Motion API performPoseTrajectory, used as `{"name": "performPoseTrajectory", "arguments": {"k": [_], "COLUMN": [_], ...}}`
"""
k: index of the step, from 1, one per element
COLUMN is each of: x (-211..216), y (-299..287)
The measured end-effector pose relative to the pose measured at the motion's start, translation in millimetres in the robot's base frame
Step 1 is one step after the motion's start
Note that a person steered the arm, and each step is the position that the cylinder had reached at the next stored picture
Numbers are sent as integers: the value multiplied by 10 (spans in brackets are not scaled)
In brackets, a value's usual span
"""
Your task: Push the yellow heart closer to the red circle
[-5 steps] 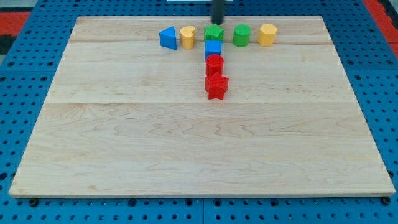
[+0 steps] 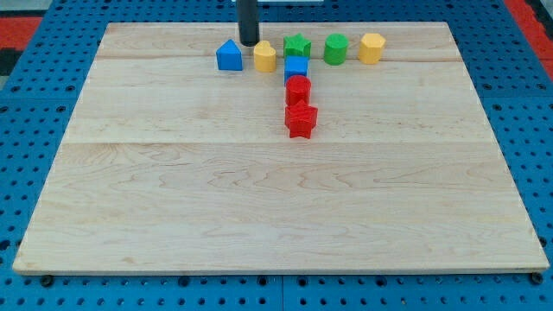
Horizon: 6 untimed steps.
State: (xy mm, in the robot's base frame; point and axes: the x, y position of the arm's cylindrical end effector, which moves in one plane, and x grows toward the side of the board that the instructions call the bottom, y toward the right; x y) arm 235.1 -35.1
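Observation:
The yellow heart (image 2: 264, 57) sits near the view's top, between the blue triangle-like block (image 2: 229, 55) and the green star-like block (image 2: 297, 46). The red circle (image 2: 298, 89) lies below and right of it, under the blue cube (image 2: 296, 67) and above the red star-like block (image 2: 301, 120). My tip (image 2: 249, 42) stands just above and left of the yellow heart, between it and the blue triangle block, close to both.
A green block (image 2: 336, 48) and a yellow block (image 2: 371, 47) sit in the top row to the right. The wooden board (image 2: 276, 199) lies on a blue pegboard surface (image 2: 26, 173).
My tip has moved left from above the green star to above the yellow heart. The yellow heart has shifted slightly down and right; the blue triangle block has shifted slightly left.

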Motion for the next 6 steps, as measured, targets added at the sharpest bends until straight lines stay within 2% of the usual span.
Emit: {"name": "performPoseTrajectory", "arguments": {"k": [3, 5, 6], "x": [745, 1056, 1348], "y": [120, -111, -74]}}
